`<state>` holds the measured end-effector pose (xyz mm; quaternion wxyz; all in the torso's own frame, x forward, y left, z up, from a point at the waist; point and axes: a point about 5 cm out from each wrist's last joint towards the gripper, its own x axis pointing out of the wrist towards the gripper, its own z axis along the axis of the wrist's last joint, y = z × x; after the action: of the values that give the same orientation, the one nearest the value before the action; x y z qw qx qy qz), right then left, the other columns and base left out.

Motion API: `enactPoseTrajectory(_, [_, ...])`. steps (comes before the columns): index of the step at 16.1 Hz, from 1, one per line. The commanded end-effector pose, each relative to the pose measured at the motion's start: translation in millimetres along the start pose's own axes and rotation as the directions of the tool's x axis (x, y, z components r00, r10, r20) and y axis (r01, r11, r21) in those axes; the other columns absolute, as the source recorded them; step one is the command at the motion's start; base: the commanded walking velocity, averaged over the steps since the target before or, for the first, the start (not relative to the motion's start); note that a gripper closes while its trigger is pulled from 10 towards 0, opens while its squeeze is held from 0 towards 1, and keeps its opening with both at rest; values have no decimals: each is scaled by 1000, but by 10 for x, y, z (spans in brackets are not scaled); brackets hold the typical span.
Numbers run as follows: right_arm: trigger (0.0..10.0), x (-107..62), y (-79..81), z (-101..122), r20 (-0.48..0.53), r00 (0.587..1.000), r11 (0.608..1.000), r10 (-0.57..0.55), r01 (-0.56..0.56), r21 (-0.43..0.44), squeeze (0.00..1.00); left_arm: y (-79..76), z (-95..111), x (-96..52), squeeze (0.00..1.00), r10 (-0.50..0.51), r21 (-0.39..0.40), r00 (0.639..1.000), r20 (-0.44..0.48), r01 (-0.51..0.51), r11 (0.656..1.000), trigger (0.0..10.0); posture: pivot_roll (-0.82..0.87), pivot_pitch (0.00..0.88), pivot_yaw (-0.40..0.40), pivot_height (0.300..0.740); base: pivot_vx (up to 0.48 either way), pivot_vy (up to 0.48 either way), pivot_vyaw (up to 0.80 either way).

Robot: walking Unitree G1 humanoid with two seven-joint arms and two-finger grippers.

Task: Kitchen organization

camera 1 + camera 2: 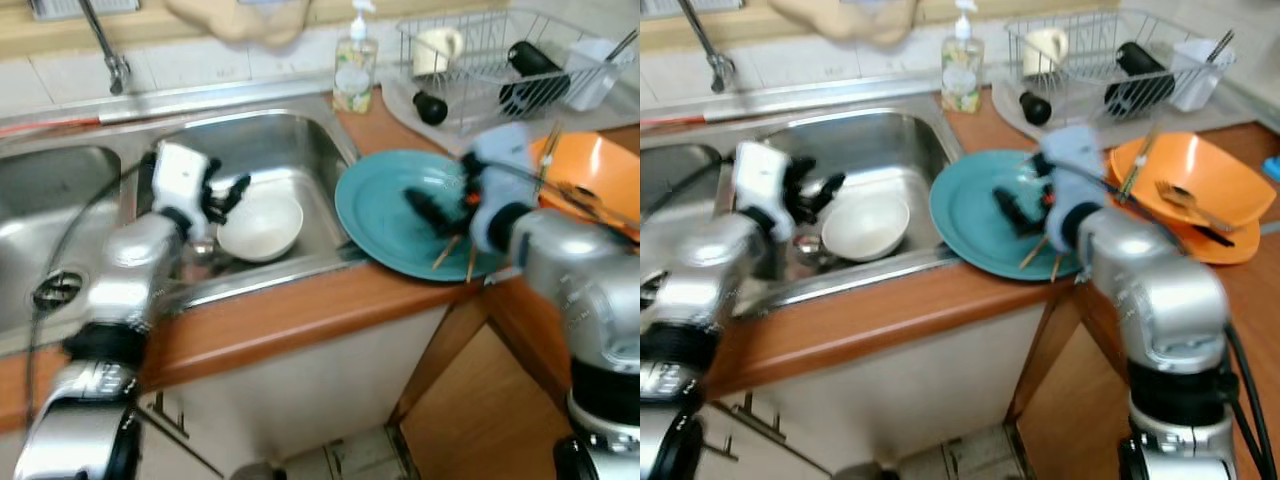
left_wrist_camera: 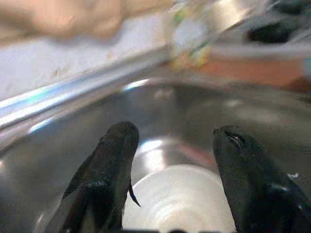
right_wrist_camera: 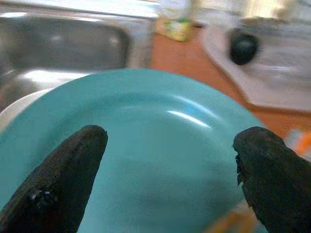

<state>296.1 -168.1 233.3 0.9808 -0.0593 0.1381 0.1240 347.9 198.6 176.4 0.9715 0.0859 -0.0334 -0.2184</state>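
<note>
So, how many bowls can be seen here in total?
2. A white bowl lies in the sink basin, beside the left gripper. An orange bowl stands on the counter, right of the teal plate. More may be hidden in the dish rack.

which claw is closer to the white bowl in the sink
Left. The left claw hangs open just over the white bowl in the sink. The right claw is off to the side, open above the teal plate on the counter.
</note>
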Motion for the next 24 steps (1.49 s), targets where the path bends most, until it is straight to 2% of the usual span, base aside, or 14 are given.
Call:
enactPoseTrajectory(1, [10000, -49, -67, 30, -36, 998, 998, -56, 58, 39, 35, -43, 106, -73, 0, -86, 17, 996, 16, 85, 996, 10000, -95, 0, 51, 740, 0, 0, 0])
enactPoseTrajectory(2, [10000, -60, -93, 18, -64, 995, 996, -75, 78, 48, 35, -75, 119, -109, 0, -125, 26, 992, 10, 124, 992, 10000, -95, 0, 51, 740, 0, 0, 0])
enactPoseTrajectory(3, [10000, -78, -129, -8, -122, 987, 992, -102, 110, 64, 0, -155, 141, -186, 0, -211, 38, 977, -5, 211, 977, 10000, -96, 0, 50, 740, 0, 0, 0])
enactPoseTrajectory(4, [10000, -91, -151, -28, -187, 974, 987, -129, 144, 73, 0, -268, 159, -257, 0, -316, 23, 948, -22, 317, 948, 10000, -96, 0, 48, 740, 0, 0, 0])
enactPoseTrajectory(5, [10000, -92, -154, -40, -214, 967, 985, -138, 156, 68, 0, -328, 158, -275, 0, -360, 16, 933, -30, 360, 933, 10000, -98, 0, 47, 740, 0, 0, 0])
enactPoseTrajectory(8, [10000, -95, -146, -71, -261, 954, 981, -147, 174, 81, 0, -467, 182, -333, 0, -446, -18, 894, -43, 446, 895, 10000, -99, 0, 46, 740, 0, 0, 0])
enactPoseTrajectory(11, [10000, -43, -85, -186, -326, 939, 982, -108, 151, 110, 0, -613, 195, -448, 0, -563, -78, 822, -88, 558, 826, 10000, -95, 0, 45, 740, 0, 0, 0])
enactPoseTrajectory(14, [10000, 10, -42, -241, -355, 932, 981, -77, 135, 141, 0, -642, 215, -484, 0, -580, -86, 809, -95, 574, 815, 10000, -87, 0, 38, 740, 0, 0, 0])
enactPoseTrajectory(15, [7725, 28, -31, -253, -362, 930, 979, -65, 129, 155, 0, -645, 226, -486, 0, -578, -88, 811, -93, 571, 816, 10000, -85, 0, 37, 740, 0, 0, 0])
enactPoseTrajectory(16, [4706, 50, -18, -262, -361, 931, 978, -50, 120, 172, 0, -643, 234, -490, 0, -576, -91, 812, -93, 569, 817, 10000, -84, 0, 36, 740, 0, 0, 0])
enactPoseTrajectory(18, [2745, 97, 3, -278, -354, 935, 976, -28, 103, 193, 0, -644, 244, -499, 0, -574, -95, 813, -100, 566, 819, 10000, -84, 0, 36, 740, 0, 0, 0])
enactPoseTrajectory(20, [2157, 145, 16, -295, -354, 935, 975, -20, 97, 200, 0, -650, 245, -486, 0, -573, -94, 813, -101, 566, 819, 10000, -87, 0, 40, 740, 0, 0, 0])
enactPoseTrajectory(21, [1176, 170, 24, -305, -352, 936, 973, -15, 95, 210, 0, -664, 249, -480, 0, -575, -96, 812, -101, 567, 818, 10000, -86, 0, 41, 740, 0, 0, 0])
enactPoseTrajectory(24, [0, 195, 27, -318, -346, 938, 970, -14, 96, 222, 0, -683, 241, -478, 0, -580, -102, 808, -104, 571, 814, 10000, -86, 0, 41, 740, 0, 0, 0])
